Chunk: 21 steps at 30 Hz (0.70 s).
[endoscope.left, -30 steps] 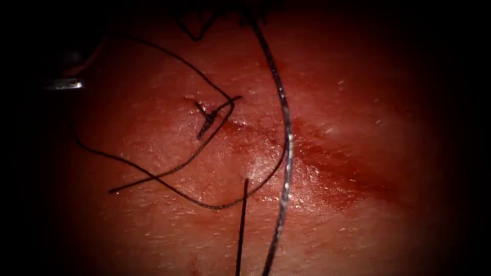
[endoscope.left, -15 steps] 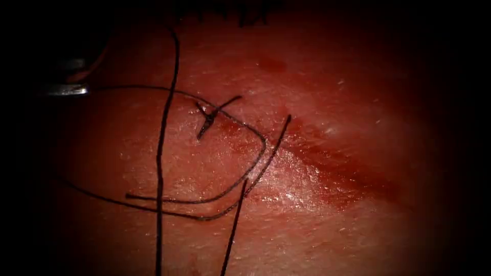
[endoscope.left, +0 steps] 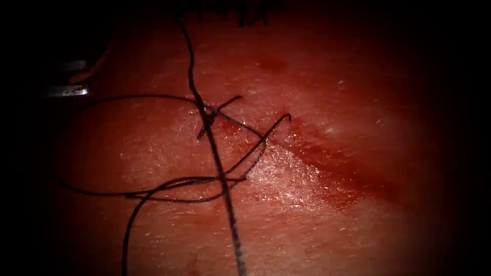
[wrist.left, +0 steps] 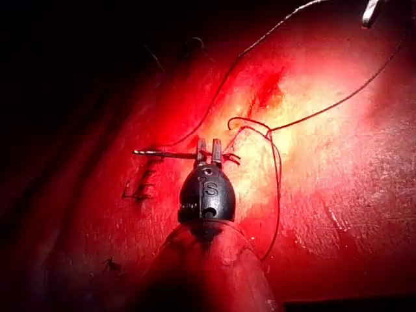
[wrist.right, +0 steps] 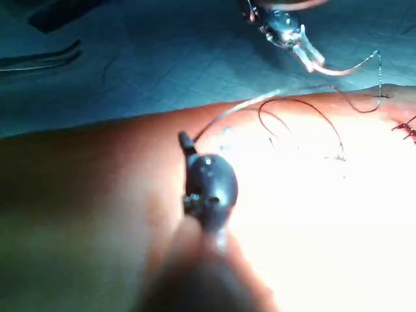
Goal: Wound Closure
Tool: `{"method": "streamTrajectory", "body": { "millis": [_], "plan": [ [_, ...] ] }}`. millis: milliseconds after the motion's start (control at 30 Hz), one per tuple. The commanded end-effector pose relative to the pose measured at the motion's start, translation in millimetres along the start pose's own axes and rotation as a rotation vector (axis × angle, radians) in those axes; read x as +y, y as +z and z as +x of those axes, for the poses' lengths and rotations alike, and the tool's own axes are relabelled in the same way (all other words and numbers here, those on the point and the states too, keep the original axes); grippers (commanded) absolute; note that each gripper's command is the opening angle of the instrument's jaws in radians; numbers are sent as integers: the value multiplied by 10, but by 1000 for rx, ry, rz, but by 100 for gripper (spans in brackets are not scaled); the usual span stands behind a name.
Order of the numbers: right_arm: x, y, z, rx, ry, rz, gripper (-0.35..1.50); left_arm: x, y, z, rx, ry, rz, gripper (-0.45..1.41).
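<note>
The tissue (endoscope.left: 317, 225) carries a cut (endoscope.left: 332, 163) that runs down to the right, wet with red fluid. At the cut's upper left end sits a knotted stitch (endoscope.left: 207, 116) with short tails. Dark thread (endoscope.left: 169, 183) lies in loops left of the cut, and one thicker strand (endoscope.left: 217, 158) crosses over the knot from top to bottom. My left tool (wrist.left: 208, 151) is shut on the needle (wrist.left: 162, 154) near one of its ends. It holds the needle clear of the tissue, far left of the cut (endoscope.left: 64, 91). My right tool (wrist.right: 184, 140) hovers over the tissue beside a thread strand (wrist.right: 221, 117).
Older stitches (endoscope.left: 245, 15) sit at the far top edge of the tissue. In the right wrist view the left tool (wrist.right: 302, 52) holds the pale curved needle (wrist.right: 344, 67) above the tissue's edge, with a grey cloth (wrist.right: 130, 71) behind.
The thick strand swung from right of the knot to its left, then back across the knot. The loops on the tissue shifted and bunched together. The left tool stayed put.
</note>
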Motion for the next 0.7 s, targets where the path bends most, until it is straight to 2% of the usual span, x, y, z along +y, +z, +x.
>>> {"method": "streamTrajectory", "body": {
  "millis": [33, 67, 233, 400, 567, 600, 700],
  "plan": [
    [20, 4, -19, -20, -24, -32, 93, 3, 7, -4, 0, -11, 1, -45],
    [27, 6, -24, -29, -35, -49, 86, 5, 6, -5, 0, -10, 1, -45],
    [58, 20, -38, -67, -78, -112, 81, 13, -2, -8, 1, -22, -5, -45],
    [86, 41, -48, -120, -98, -155, 91, 14, -11, -10, 3, -25, -13, -45],
    [99, 55, -63, -186, -103, -177, 88, 6, -15, -11, 3, -26, -22, -45],
    [102, 63, -73, -212, -104, -185, 88, 5, -17, -12, 6, -26, -24, -45],
    [104, 74, -86, -219, -113, -193, 103, 4, -20, -12, 5, -26, -22, -45]
  ]
}}
